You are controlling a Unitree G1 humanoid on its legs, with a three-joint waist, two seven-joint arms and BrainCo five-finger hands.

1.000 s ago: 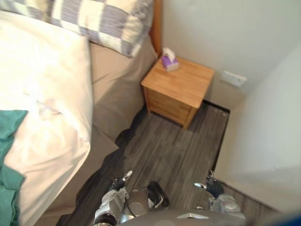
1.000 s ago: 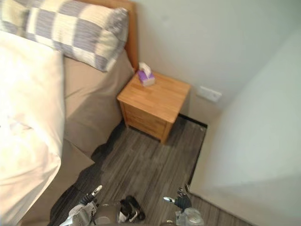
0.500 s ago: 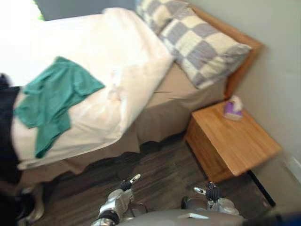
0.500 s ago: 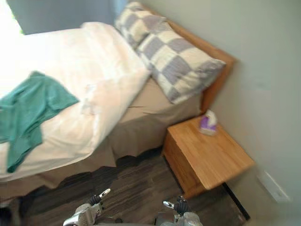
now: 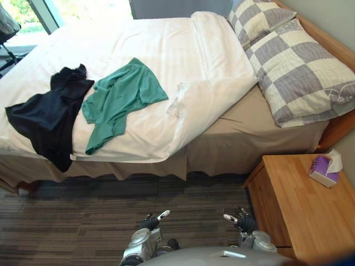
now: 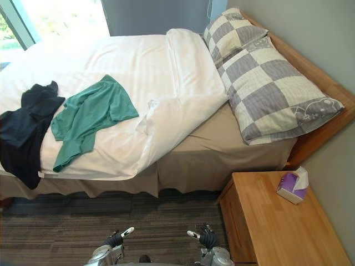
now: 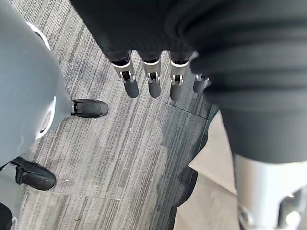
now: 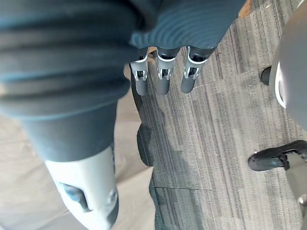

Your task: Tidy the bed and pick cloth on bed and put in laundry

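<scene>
Right now both of your hands hang low over the floor, empty: the left hand (image 7: 152,81) and the right hand (image 8: 163,76) each have straight, relaxed fingers. The green cloth (image 5: 121,98) lies on the white duvet (image 5: 211,61), with the black cloth (image 5: 49,119) just beside it and drooping over the edge of the bed (image 5: 233,144). Reach carelessly and you likely pinch duvet along with cloth, rumpling it — or nudge the black one onto the floor. Mind the nightstand (image 5: 302,205) near your right arm.
</scene>
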